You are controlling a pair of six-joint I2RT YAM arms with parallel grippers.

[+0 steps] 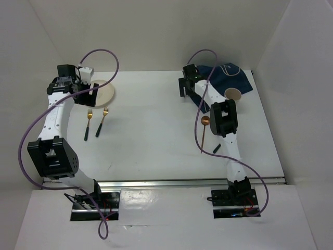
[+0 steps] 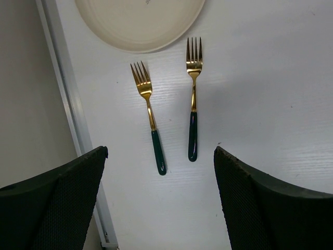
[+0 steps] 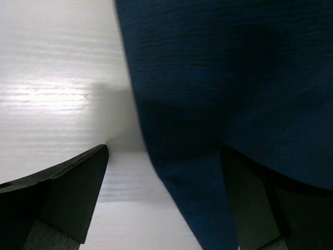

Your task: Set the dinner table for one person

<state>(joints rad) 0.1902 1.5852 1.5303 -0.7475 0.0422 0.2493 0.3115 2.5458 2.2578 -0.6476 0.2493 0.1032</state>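
Note:
The white dinner table (image 1: 156,151) carries a cream plate (image 1: 105,92) at the far left, also in the left wrist view (image 2: 140,21). Two gold forks with dark green handles (image 1: 88,125) (image 1: 102,121) lie side by side just in front of it (image 2: 149,117) (image 2: 193,99). My left gripper (image 1: 86,97) hovers open and empty above the fork handles (image 2: 160,156). A navy placemat (image 1: 231,78) lies rumpled at the far right. My right gripper (image 1: 183,88) is open at its left edge, with a corner of the cloth (image 3: 223,78) between the fingers (image 3: 164,151).
A tan cup (image 1: 233,94) stands on the placemat's near edge. A gold spoon (image 1: 205,123) lies beside the right arm, with a short dark handle (image 1: 216,149) near it. An aluminium rail (image 2: 67,104) edges the table at the front. White walls surround the table.

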